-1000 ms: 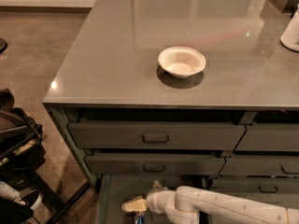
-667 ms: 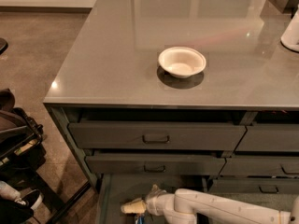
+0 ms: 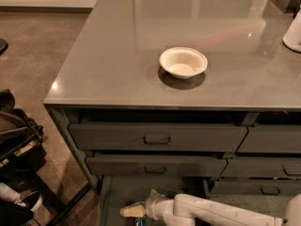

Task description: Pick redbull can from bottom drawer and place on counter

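Note:
The bottom drawer [image 3: 123, 192] is pulled open below the two handled drawers, and its flat grey floor shows. My white arm reaches in from the lower right. My gripper [image 3: 133, 211], with its tan tip pointing left, sits low over the drawer floor near the bottom edge of the camera view. A sliver of blue right under the gripper, at the picture's edge, may be the redbull can [image 3: 139, 220]; the rest of it is hidden. The glossy grey counter [image 3: 117, 55] spreads above the drawers.
A white bowl [image 3: 183, 62] sits in the middle of the counter. A white object [image 3: 293, 32] stands at its right edge. Two shut handled drawers [image 3: 156, 138] are above the open one. Dark gear and a black frame [image 3: 19, 145] stand on the floor at left.
My gripper has shifted slightly left and down inside the bottom drawer. Nothing else has moved.

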Robot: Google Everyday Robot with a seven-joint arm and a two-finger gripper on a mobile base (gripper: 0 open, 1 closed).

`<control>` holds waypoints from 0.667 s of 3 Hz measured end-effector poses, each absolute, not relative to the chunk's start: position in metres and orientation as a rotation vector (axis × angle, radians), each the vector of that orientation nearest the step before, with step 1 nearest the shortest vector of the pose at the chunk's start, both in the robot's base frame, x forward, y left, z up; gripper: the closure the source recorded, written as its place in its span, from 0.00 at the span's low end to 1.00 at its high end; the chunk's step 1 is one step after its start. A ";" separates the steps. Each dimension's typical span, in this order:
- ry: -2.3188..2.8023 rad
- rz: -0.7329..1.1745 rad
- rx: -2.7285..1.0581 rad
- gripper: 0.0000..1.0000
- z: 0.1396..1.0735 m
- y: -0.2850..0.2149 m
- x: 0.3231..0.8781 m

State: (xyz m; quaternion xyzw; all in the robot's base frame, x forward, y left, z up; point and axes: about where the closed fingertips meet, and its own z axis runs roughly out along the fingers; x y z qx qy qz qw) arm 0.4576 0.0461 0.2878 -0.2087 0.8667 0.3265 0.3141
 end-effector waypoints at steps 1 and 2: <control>2.268 0.864 -0.565 0.00 0.289 0.053 0.455; 2.324 0.900 -0.534 0.00 0.256 0.060 0.451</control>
